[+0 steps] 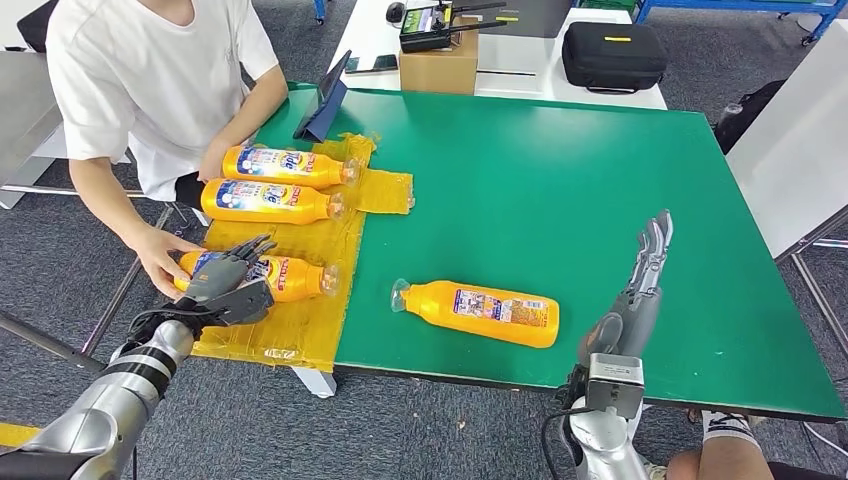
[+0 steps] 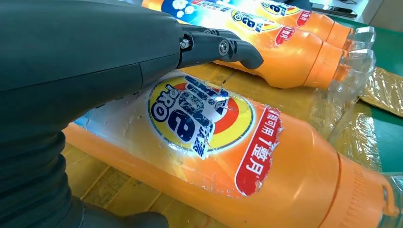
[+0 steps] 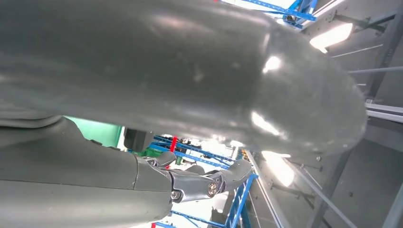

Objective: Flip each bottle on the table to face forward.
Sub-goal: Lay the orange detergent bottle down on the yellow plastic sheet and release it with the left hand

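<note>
Four orange bottles lie on their sides. Three of them rest on a yellow mat (image 1: 290, 335): the far one (image 1: 285, 166), the middle one (image 1: 265, 200) and the near one (image 1: 295, 278). My left hand (image 1: 232, 275) lies over the near bottle's base end, fingers stretched across its top and thumb on the near side. In the left wrist view this bottle (image 2: 228, 142) shows its round front label under my left hand (image 2: 95, 61). The fourth bottle (image 1: 480, 312) lies on the green table (image 1: 560, 180), small-print label up. My right hand (image 1: 640, 290) stands to its right, fingers straight up and holding nothing; it also fills the right wrist view (image 3: 166, 71).
A seated person in white has a hand (image 1: 160, 262) at the near bottle's base, beside my left hand. A tablet (image 1: 325, 100) leans at the table's far left. Behind it are a cardboard box (image 1: 440, 65) and a black case (image 1: 612, 55). A white panel (image 1: 800, 140) stands on the right.
</note>
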Tool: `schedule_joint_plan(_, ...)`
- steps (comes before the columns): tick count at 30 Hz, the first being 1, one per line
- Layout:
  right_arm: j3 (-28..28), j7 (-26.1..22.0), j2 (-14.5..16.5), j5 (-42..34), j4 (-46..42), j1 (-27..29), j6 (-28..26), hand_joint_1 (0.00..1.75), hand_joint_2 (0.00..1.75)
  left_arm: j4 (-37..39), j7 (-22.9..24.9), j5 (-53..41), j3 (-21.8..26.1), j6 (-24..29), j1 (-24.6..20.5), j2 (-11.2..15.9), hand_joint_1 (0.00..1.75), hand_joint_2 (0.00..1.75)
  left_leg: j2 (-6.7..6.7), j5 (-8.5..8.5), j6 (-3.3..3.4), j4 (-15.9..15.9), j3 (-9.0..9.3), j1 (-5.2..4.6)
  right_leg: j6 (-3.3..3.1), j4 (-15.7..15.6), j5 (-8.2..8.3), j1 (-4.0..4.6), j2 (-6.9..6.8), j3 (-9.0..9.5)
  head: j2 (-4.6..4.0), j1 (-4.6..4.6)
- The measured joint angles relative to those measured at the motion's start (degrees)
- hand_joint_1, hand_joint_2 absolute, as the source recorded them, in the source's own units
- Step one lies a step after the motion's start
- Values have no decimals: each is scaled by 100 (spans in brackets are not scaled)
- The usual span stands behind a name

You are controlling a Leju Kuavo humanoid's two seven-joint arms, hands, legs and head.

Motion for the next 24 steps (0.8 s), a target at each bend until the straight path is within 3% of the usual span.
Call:
schedule_joint_plan(8,82,0,-10,-13,99,-137,75,0,0,-240,-379,509,-1,-187,212,-1,0,175,-1,-1,0,0,-1,-1,0,-1,0,0,-3,-2,0,0)
schedule_joint_plan(13,128,0,-18,-15,137,-180,12,0,0,-713,-815,1454,136,-744,554,-85,0,175,1,-1,-1,1,-2,0,-1,-2,-1,0,-3,-9,0,1)
schedule_joint_plan(16,133,0,-37,26,137,-149,-86,0,0,-1424,-861,2529,347,-1294,945,-339,0,175,13,-1,0,3,-11,0,-2,-3,2,0,0,-27,0,0)
schedule_joint_plan(19,127,0,-55,134,137,-65,-145,0,0,-2414,-668,3832,593,-1737,1334,-775,0,175,3,1,1,5,-31,-1,-1,-3,3,-1,-3,-38,0,2)
schedule_joint_plan(24,20,42,-39,541,240,41,103,0,0,-3936,-369,5649,823,-1913,1765,-1367,0,175,11,-7,1,5,-43,-1,2,-4,4,0,8,-50,0,1)
